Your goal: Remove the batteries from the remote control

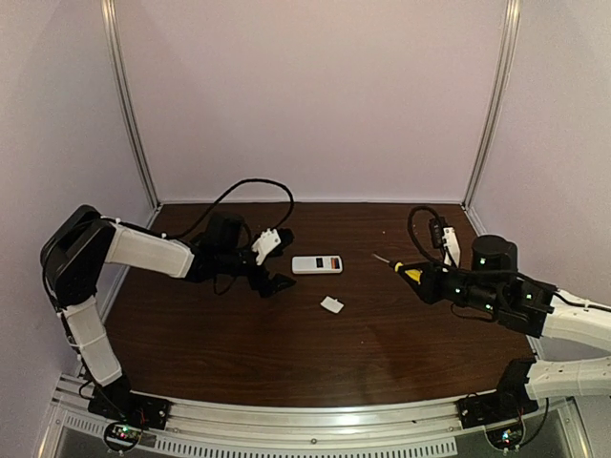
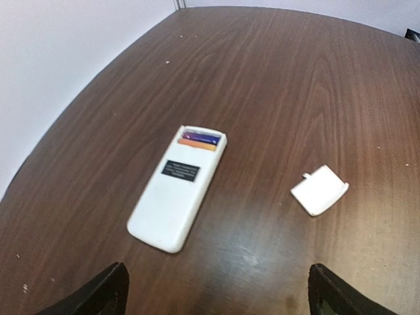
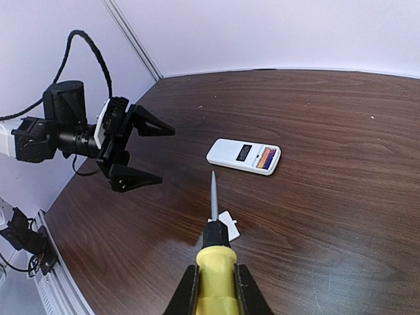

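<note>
"At the left gripper, what did you see?" asked Ben.

"Its two fingers were spread wide, with nothing between them," said Ana. "It hung over the table, toward the left edge, and it pointed at the middle."

"And the right gripper?"

"It was pinched tight on the yellow handle of a screwdriver. The thin metal tip stuck out toward the middle too."

"Where was the remote control?"

"It lay flat near the middle of the table, between the two grippers, a bit closer to the far edge than the near one. Its long side ran from the left edge toward the right edge, so it lay in a line with both of them."

"Which gripper was nearer?"

"The left one. Its fingertips were just beside the plain end of the remote. The screwdriver tip was near the other end, but with a gap."

"And the batteries?"

"They sat in the open slot at the end that faced the right arm, away from the left gripper. I saw a blue-purple one and something orange beside it. A small white lid lay apart from the remote, on the side toward the near edge."

"So what did the next move need?"

"I think the tip had to reach that open end, because that end faced it. The left gripper could hold the plain end."
</note>
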Action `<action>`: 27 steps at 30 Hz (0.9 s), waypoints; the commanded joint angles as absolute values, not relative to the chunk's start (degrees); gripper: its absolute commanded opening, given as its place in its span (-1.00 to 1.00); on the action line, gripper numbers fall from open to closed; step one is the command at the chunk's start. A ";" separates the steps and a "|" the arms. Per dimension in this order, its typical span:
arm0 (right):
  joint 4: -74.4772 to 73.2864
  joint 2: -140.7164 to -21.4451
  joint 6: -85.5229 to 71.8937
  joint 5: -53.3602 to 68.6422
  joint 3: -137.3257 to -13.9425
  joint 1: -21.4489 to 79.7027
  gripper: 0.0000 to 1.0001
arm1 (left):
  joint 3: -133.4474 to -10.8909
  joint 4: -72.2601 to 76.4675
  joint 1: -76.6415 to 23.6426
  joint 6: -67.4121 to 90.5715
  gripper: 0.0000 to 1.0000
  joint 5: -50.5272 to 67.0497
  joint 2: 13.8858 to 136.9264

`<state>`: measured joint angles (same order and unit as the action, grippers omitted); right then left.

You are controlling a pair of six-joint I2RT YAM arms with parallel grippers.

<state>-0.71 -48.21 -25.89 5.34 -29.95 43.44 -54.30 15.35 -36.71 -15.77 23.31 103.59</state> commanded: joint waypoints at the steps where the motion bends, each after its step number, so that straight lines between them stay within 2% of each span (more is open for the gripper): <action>1: -0.59 -47.35 -26.93 5.79 -28.10 43.06 -1.00 | -64.21 9.54 -35.07 -23.60 0.93 26.13 108.79; 11: -0.22 -48.44 -27.07 6.28 -27.44 42.72 -1.00 | -84.72 -8.41 -32.87 -33.78 0.85 26.31 122.11; 20: 1.80 -49.12 -27.51 7.41 -26.98 42.37 -1.00 | -100.28 -21.68 -32.43 -36.71 0.84 29.68 132.54; 27: 2.49 -49.75 -27.84 7.88 -26.89 42.29 -1.00 | -105.35 -26.26 -32.50 -35.75 0.73 32.76 136.88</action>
